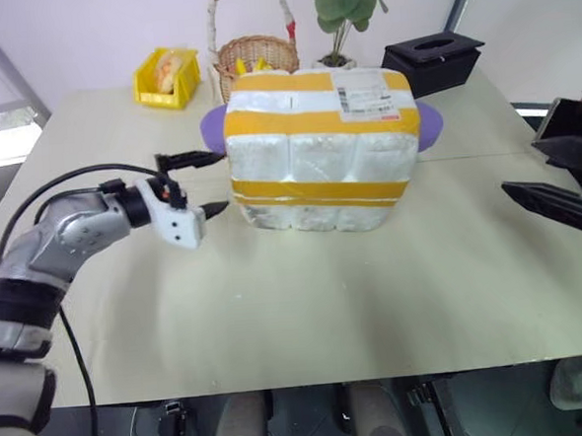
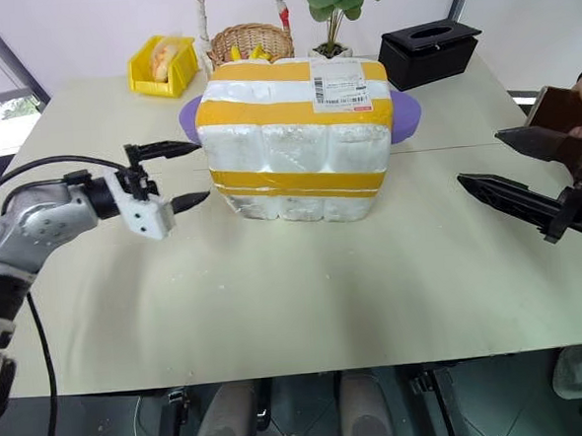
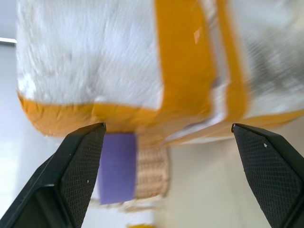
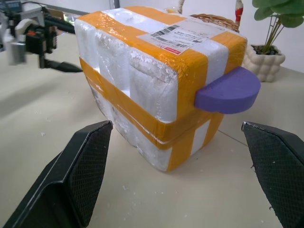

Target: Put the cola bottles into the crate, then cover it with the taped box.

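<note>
A: We start at our left gripper [image 1: 202, 187]. Its fingers are spread wide and hold nothing, and they sit just beside the left end of the taped box [image 1: 321, 149].

B: So the box lies to its right?

A: Yes, at the table's [image 1: 306, 306] middle, with its long side running left to right. It seems to sit already on the crate, seam to seam.

B: And our right gripper [image 2: 510, 170]?

A: Also spread and empty, well apart on the right. We judge the left arm is clearly nearer.
</note>
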You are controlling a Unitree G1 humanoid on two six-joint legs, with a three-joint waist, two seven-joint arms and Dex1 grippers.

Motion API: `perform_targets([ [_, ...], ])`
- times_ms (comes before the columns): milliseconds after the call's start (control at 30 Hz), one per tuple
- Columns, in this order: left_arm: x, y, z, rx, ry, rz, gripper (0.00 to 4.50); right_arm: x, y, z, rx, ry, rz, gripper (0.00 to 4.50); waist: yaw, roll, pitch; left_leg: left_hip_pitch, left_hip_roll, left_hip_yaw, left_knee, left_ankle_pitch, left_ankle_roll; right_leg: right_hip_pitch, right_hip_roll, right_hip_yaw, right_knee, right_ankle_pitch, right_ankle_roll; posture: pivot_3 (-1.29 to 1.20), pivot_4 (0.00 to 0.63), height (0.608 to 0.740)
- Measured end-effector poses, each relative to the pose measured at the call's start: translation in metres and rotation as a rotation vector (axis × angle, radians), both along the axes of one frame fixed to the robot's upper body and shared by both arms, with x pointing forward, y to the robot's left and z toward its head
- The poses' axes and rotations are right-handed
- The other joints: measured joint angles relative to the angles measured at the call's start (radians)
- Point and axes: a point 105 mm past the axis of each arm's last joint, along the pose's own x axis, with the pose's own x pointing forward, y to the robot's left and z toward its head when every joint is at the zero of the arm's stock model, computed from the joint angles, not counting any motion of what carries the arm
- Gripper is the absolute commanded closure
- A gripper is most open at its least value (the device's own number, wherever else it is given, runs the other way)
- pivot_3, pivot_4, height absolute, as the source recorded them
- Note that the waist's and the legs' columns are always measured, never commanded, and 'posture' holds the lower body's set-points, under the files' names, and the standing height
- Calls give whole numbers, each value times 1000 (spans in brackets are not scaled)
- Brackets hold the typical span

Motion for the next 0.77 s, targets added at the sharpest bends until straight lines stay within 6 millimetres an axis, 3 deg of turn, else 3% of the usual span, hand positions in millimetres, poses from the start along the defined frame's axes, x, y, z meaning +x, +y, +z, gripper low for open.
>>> perform_targets([
  [133,-20,35,-19,-125,530,176,59,4,-5,-5,2,17,-6,0,-4,0,0,2,3,2,0,0,0,0,2,1,0,0,-1,0,150,740],
  [267,-35,41,4,-317,864,187,59,6,-3,-10,-10,30,17,0,4,0,0,1,8,10,0,0,0,0,2,0,0,-2,1,0,150,740],
  [500,-35,39,84,-589,1059,55,59,7,-1,-14,-25,53,51,0,-2,0,0,2,9,14,-1,0,0,0,2,0,0,-3,4,0,150,740],
  [767,-27,48,84,-609,1161,53,59,6,6,-16,-44,59,81,0,-2,0,1,3,9,15,-1,0,0,0,2,1,0,-3,3,0,150,740],
])
